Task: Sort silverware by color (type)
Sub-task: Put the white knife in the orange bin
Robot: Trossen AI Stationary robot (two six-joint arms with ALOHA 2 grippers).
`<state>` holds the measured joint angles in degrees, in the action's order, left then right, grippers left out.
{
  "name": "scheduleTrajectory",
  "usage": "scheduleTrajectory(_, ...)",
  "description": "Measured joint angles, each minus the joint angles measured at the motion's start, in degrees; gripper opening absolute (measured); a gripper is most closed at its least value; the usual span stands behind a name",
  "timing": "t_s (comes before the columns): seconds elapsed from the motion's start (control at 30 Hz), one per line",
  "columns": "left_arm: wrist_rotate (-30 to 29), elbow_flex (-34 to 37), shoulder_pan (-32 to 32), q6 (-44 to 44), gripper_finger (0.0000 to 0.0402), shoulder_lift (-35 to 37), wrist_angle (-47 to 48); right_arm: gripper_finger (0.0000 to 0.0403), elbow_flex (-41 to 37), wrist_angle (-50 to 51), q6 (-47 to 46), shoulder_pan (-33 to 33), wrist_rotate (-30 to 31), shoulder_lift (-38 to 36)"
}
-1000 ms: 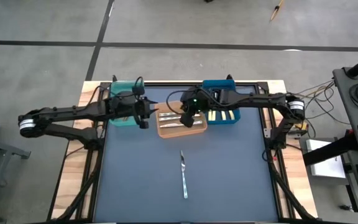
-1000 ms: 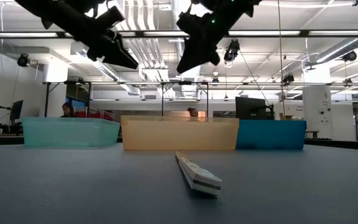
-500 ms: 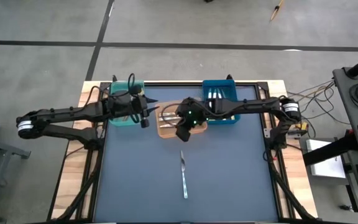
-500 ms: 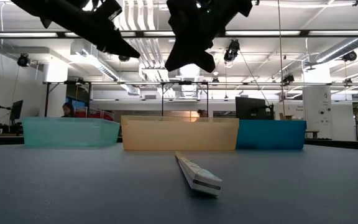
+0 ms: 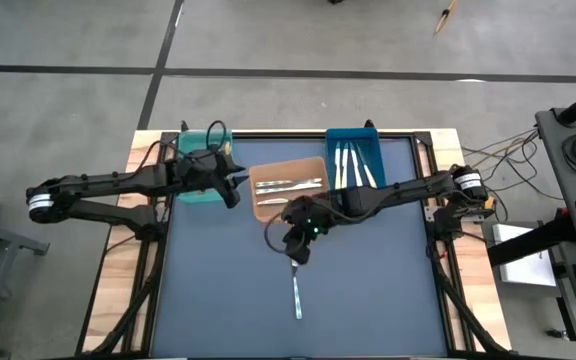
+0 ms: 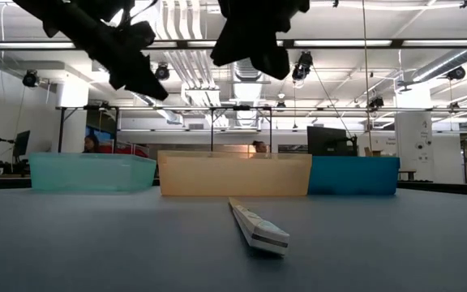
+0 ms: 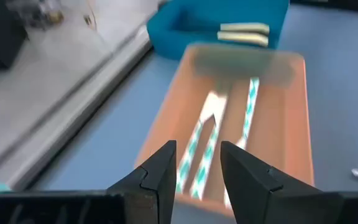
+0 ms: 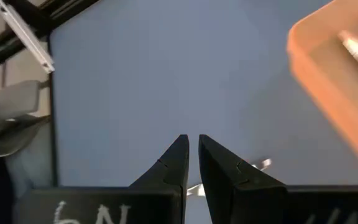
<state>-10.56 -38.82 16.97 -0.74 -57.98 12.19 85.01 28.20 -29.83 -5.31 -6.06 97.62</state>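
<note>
orange bin (image 5: 264, 210) holding silver cutlery (image 5: 288, 186)

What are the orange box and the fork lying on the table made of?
The orange box looks like plastic: in the low view light glows through its smooth wall, so it seems see-through. The fork on the mat looks like shiny metal, since its head is silver and catches bright glints, though coated plastic cannot be ruled out.

Three bins stand in a row along the table's (image 5: 218, 300) far edge, the middle bin (image 5: 289, 206) holding silverware (image 5: 290, 185). Left of it stands one bin (image 5: 200, 190); right of it another (image 5: 356, 190) with more pieces (image 5: 352, 165). Nearer than the middle bin, one fork (image 5: 296, 292) lies alone on the table.
</note>
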Motion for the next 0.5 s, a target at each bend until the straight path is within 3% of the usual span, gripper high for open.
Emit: scheduleTrajectory(0.5, 0.71, 0.02, -0.27, -3.85, 0.0107, 0.00, 4.94, 0.0028, 0.29, -0.43, -26.40, -6.98, 0.09, 5.55)
